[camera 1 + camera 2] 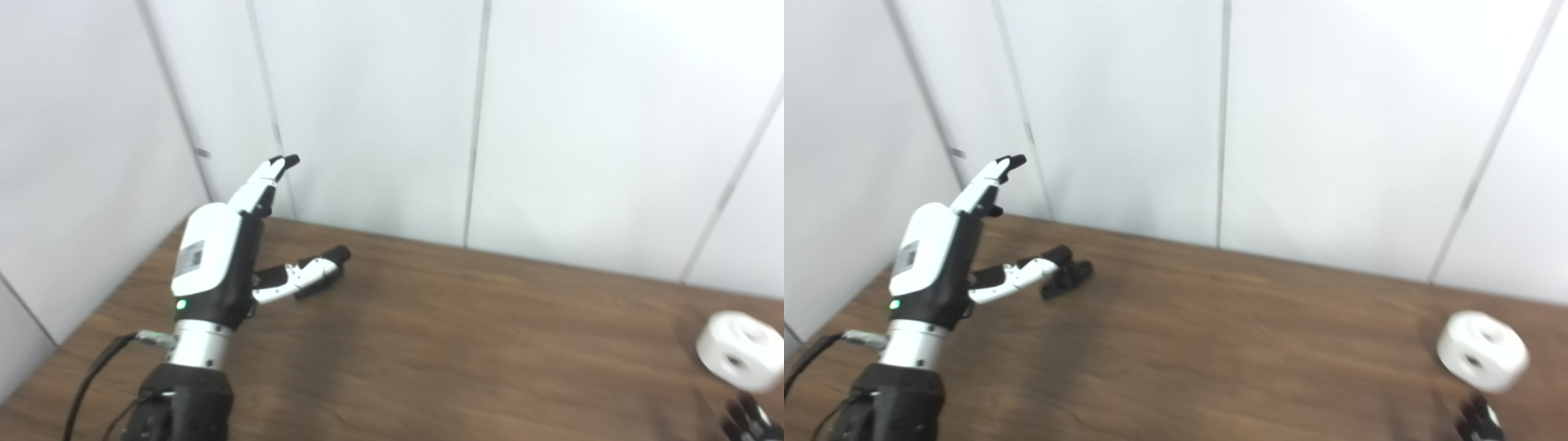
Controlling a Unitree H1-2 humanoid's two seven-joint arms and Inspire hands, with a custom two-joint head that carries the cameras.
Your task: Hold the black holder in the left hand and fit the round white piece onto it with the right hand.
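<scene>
**Black holder on the table, left hand spread beside it**

Black holder [1067,278] lies on the wooden table [429,343], toward its far left part, near the white panelled wall [380,110]. We see it best in the right eye view, where its dark body shows just past the thumb tip; in the left eye view it is mostly hidden behind the thumb.

Our left hand [229,257] is raised above the table's left side with its back toward the cameras. Its fingers [266,174] point up and away, and the thumb [303,274] stretches out toward the holder. The hand is spread wide and grips nothing. We cannot tell whether the thumb tip touches the holder or only sits in front of it.

Far to the right, the round white piece [1482,351] appears near the table's right edge, blurred. Just below it, at the bottom right corner, we see dark fingertips of our right hand [747,419]. So little of that hand shows that we cannot tell whether it is spread or closed, or whether it touches the white piece.
</scene>
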